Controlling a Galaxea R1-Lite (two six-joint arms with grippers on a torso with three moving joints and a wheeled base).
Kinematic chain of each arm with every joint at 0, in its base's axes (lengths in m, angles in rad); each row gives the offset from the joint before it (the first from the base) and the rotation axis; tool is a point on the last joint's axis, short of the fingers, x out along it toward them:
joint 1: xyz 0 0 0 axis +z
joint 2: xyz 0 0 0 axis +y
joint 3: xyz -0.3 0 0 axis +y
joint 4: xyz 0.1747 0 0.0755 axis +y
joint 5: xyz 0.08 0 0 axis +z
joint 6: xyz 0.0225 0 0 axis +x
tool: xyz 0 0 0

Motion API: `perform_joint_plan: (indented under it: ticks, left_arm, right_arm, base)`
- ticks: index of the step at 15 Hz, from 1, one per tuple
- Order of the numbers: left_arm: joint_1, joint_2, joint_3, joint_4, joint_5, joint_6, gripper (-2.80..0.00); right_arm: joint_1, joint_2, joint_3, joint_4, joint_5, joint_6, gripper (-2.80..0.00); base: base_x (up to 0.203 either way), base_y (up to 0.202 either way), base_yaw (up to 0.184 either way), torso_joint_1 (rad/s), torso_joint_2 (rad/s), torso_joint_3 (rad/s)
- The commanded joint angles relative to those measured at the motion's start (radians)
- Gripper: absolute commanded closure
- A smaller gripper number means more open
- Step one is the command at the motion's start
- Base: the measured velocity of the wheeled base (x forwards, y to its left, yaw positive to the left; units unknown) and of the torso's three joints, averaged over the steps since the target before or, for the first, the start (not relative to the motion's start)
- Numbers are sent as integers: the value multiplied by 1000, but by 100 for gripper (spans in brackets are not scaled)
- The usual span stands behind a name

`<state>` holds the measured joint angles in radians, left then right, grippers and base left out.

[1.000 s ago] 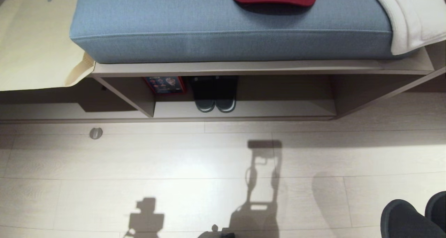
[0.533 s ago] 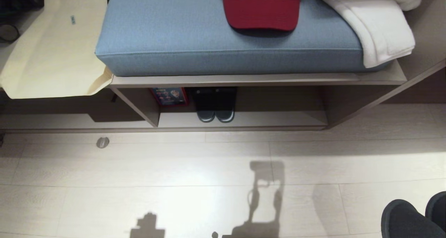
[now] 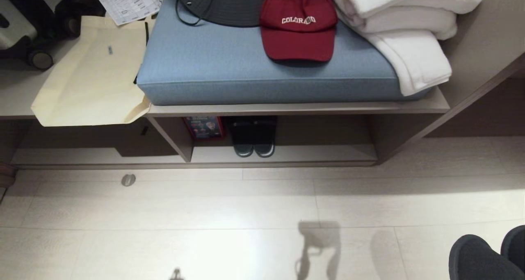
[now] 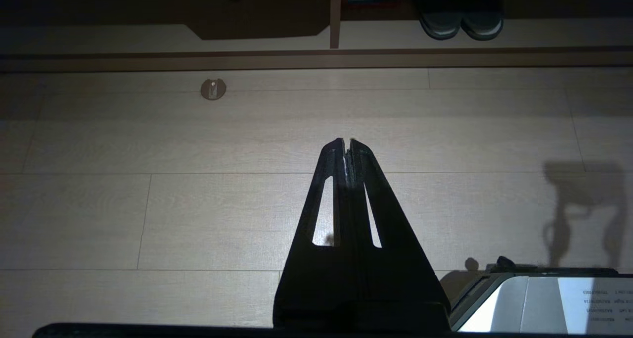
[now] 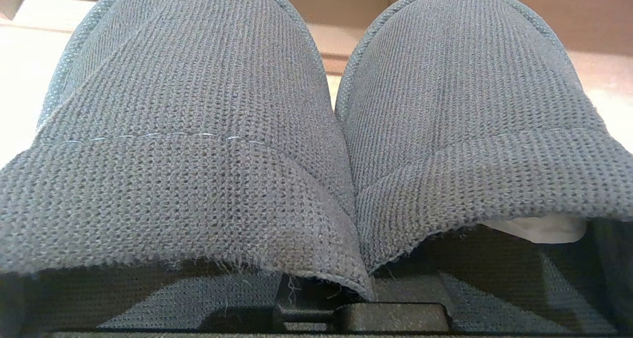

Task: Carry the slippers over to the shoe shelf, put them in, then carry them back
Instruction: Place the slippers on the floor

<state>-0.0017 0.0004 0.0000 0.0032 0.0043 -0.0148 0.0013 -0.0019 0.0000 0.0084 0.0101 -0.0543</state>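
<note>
I read "COLORADO" in white letters on the dark red cap (image 3: pixel 298 30) lying on the blue cushion (image 3: pixel 262 69); beside it sit a dark bucket hat (image 3: pixel 221 3) and stacked white towels (image 3: pixel 404 30). The printed sheet (image 3: pixel 129 1) by the cream paper bag (image 3: pixel 92 77) is too small for me to read.

The shoe shelf (image 3: pixel 283 153) lies under the cushion. In it stands a dark pair (image 3: pixel 253 142) with pale-striped soles, next to a red-edged box (image 3: pixel 204 127) whose print I cannot make out.

My right pincer (image 5: pixel 316 298) is clamped on the slippers (image 5: pixel 316 130), which fill its wrist camera side by side and show at the head view's lower right corner, well apart from the shelf. My left pincer (image 4: pixel 348 142) hangs over the floor (image 3: pixel 205 214), its tips pressed together on nothing.
</note>
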Motion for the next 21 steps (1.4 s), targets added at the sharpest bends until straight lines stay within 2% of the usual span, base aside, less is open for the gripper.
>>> perform_joint_plan:
  ticks: [1,21]
  left_arm:
    - [0,0,0,0,0,-1,0]
    - [0,1,0,0,0,-1,0]
  right_arm:
    - [0,-1,0,-1,1,-1,0]
    - [0,-1,0,-1,1,-1,0]
  base:
    - [0,0,0,2,8,203]
    - [0,0,0,3,1,201]
